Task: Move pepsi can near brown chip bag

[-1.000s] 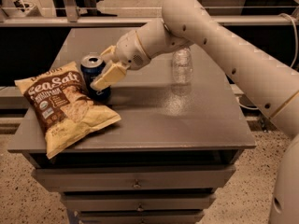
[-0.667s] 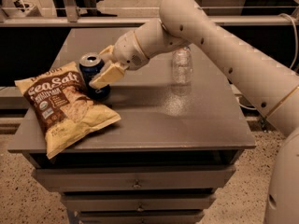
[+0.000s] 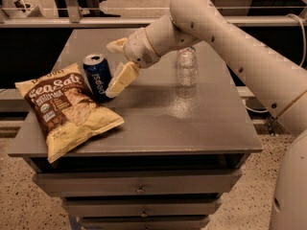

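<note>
Camera view shows the hand [image 3: 113, 70] spread wide and holding nothing, its fingertips [image 3: 118, 81] just beside the pepsi can [image 3: 97, 75]. The can stands upright on the table [image 3: 192, 123], long axis vertical, silver top up, lettering running down its side. On the can's far side from the hand, the brown chip bag [image 3: 64, 109] lies flat. A clear bottle [image 3: 186, 66] stands behind the hand's wrist.
</note>
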You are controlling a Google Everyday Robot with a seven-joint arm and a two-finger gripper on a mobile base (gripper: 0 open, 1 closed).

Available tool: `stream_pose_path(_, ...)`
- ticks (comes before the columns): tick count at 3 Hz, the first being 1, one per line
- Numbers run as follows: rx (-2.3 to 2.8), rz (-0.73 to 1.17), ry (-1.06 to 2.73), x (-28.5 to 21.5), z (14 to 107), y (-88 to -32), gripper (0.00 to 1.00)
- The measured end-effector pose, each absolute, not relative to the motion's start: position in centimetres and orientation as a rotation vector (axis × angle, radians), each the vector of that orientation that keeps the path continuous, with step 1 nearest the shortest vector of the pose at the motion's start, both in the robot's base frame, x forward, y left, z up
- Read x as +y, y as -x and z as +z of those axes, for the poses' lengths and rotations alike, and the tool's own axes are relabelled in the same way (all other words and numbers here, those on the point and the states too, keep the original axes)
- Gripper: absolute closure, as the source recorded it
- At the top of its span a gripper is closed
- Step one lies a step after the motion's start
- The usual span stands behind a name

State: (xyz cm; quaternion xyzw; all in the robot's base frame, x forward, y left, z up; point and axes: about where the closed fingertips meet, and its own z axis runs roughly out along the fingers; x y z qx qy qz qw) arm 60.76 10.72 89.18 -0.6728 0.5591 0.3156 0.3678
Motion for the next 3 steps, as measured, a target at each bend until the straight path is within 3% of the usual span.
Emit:
stream_pose_path(2, 1.546, 0.552, 1.610, 1.0, 91.5, -66.6, 0.00)
stream_pose_path(3, 1.540, 0.549, 1.608, 1.2, 91.8, -66.8, 0.00)
